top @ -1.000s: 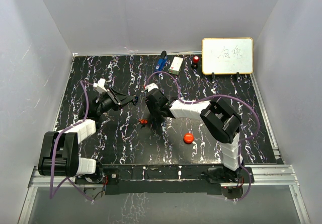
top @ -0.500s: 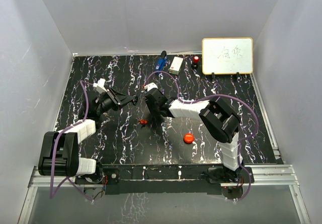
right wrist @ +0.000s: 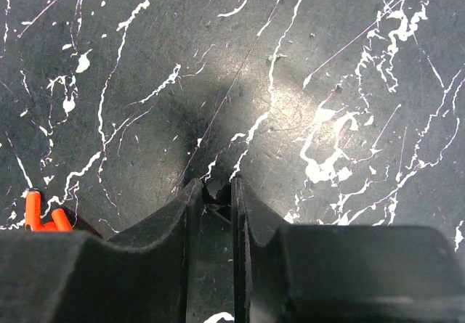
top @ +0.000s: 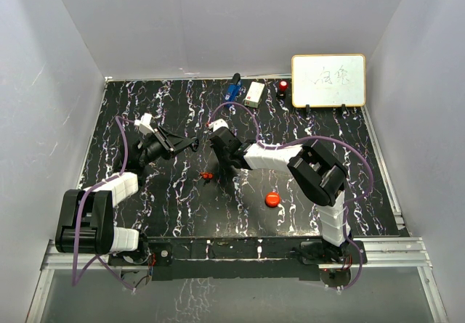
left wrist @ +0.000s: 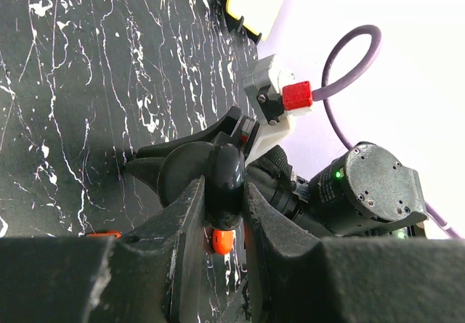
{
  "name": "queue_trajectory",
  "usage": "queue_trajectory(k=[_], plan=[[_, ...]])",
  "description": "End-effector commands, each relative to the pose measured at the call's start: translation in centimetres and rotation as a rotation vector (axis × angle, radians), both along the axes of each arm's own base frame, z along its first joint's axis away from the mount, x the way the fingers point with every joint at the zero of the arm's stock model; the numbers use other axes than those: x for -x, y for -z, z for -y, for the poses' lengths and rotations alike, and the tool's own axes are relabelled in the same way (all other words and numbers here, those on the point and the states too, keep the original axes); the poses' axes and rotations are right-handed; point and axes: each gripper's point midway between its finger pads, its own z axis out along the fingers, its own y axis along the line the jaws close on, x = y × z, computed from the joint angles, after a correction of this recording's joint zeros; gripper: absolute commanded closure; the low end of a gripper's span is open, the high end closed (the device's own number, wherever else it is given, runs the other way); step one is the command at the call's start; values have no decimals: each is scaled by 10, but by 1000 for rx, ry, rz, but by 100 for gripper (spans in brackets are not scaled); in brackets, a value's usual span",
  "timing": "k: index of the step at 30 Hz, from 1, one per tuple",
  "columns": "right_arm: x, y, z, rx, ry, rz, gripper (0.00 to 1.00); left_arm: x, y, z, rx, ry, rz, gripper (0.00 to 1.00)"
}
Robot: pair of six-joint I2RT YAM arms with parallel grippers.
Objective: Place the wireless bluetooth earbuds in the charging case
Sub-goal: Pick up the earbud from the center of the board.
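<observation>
My left gripper [top: 193, 144] [left wrist: 224, 192] is shut on the charging case, a black round disc [left wrist: 227, 174], held on edge above the table. An orange-red piece [left wrist: 221, 241] shows just below the disc. My right gripper [top: 222, 169] [right wrist: 216, 186] is down at the table, its jaws shut to a narrow gap on the tiny, mostly black earbud [right wrist: 217, 190]. The red-and-black earbud [top: 207, 175] [right wrist: 41, 217] lies on the table just left of the right gripper.
A red round puck [top: 272, 199] lies near the front right. At the back edge stand a blue object [top: 232, 90], a white box [top: 254, 93], a small red-topped item [top: 282, 87] and a whiteboard [top: 328, 80]. White walls enclose the black marbled table [top: 167, 207].
My right wrist has edged slightly to the left. The left arm and the loose pieces have not visibly moved.
</observation>
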Motion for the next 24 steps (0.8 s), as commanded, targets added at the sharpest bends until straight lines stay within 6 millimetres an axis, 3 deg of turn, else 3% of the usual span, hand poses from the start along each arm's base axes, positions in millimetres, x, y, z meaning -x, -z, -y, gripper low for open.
queue_trajectory(k=[1, 5, 9, 10, 14, 17, 24], plan=[[-12, -20, 0, -28, 22, 38, 86, 2, -8, 2, 13, 28, 36, 100], [-15, -50, -4, -138, 9, 69, 88, 4, -10, 4, 25, 42, 38, 100], [-19, -94, 1, -291, -4, 113, 91, 4, -14, 5, 42, 49, 41, 100], [-20, -100, 3, -331, -6, 116, 91, 4, -15, 5, 50, 49, 41, 100], [-19, -156, 21, -536, -18, 186, 92, 4, -24, 8, 91, 53, 56, 100], [-16, -183, 31, -643, -35, 235, 93, 1, -24, 16, 127, 59, 45, 100], [-3, -220, 38, -778, -92, 323, 97, -5, -41, 47, 240, 81, 69, 100]])
